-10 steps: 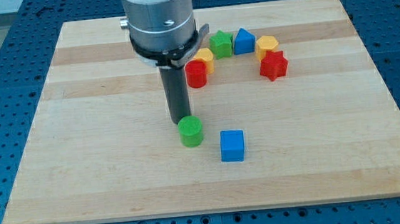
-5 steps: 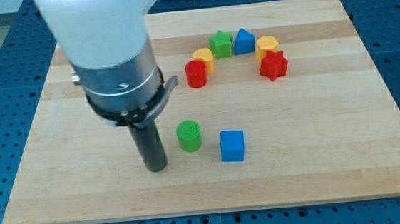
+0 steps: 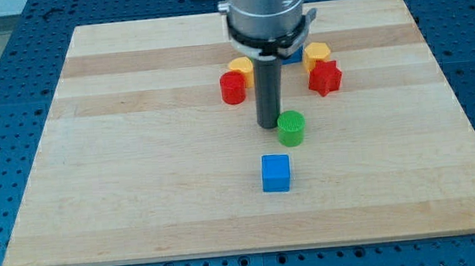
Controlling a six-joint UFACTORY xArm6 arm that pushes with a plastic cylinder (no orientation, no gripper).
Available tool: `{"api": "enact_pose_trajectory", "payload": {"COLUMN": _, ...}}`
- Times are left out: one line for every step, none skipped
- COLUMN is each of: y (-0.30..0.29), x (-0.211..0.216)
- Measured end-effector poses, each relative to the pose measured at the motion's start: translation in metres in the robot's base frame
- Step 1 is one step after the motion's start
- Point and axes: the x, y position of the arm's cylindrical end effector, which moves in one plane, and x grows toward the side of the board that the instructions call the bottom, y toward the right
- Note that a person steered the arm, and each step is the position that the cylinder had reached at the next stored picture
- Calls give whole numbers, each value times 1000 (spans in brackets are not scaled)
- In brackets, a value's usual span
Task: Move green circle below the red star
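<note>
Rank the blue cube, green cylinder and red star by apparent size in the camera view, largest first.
1. blue cube, though it sits nearest the view's bottom, which may inflate it.
2-3. red star and green cylinder: too alike to rank.

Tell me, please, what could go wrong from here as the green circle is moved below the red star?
My tip sits at the green circle's upper-left edge, so an off-centre push might let the round block slip sideways past the rod. The red star lies close up and to the right: overshooting could knock it into the yellow block behind. The arm hides the blocks at the view's top, so contact there would be hard to see.
</note>
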Motion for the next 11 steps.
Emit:
{"api": "enact_pose_trajectory", "payload": {"y": -11, "x": 7}}
{"api": "enact_pose_trajectory", "payload": {"y": -55, "x": 35}}
{"api": "enact_pose_trajectory", "payload": {"y": -71, "x": 54}}
{"api": "enact_pose_trajectory", "payload": {"y": -67, "x": 57}}
{"api": "enact_pose_trajectory", "payload": {"y": -54, "x": 51}}
{"api": "enact_pose_trajectory", "payload": {"y": -38, "x": 37}}
{"api": "enact_pose_trajectory", "payload": {"y": -22, "x": 34}}
{"api": "enact_pose_trajectory", "payload": {"y": -19, "x": 38}}
{"api": "enact_pose_trajectory", "payload": {"y": -17, "x": 43}}
{"api": "enact_pose_trajectory", "payload": {"y": -4, "x": 41}}
{"api": "enact_pose_trajectory", "payload": {"y": 16, "x": 32}}
